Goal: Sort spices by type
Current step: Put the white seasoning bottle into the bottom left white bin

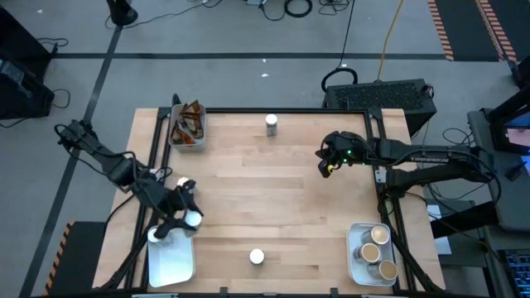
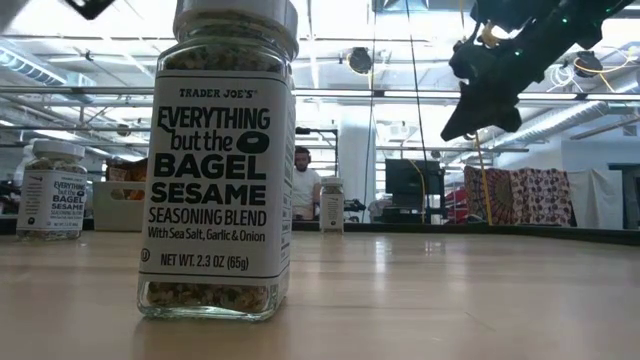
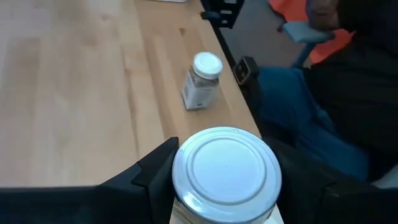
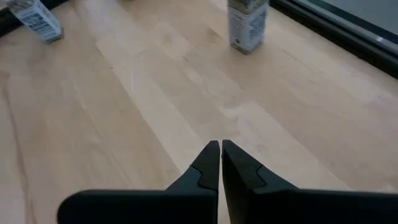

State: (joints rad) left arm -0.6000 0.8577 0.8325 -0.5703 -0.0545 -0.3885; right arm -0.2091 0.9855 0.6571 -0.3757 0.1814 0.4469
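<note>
While a white-lidded jar (image 3: 226, 175) is held upright in the left claw (image 1: 184, 213) high above the white tray (image 1: 170, 261) at the worktop's (image 1: 273, 199) near-left corner, the right claw (image 1: 330, 157) is kept pinched shut, empty, well apart.

— What sort of place is this?
— A lab: open ceiling ducts (image 2: 560, 115) behind the right gripper (image 2: 478, 110), floor cables (image 1: 298, 8) beyond it, a person at a monitor (image 2: 408, 180).
</note>
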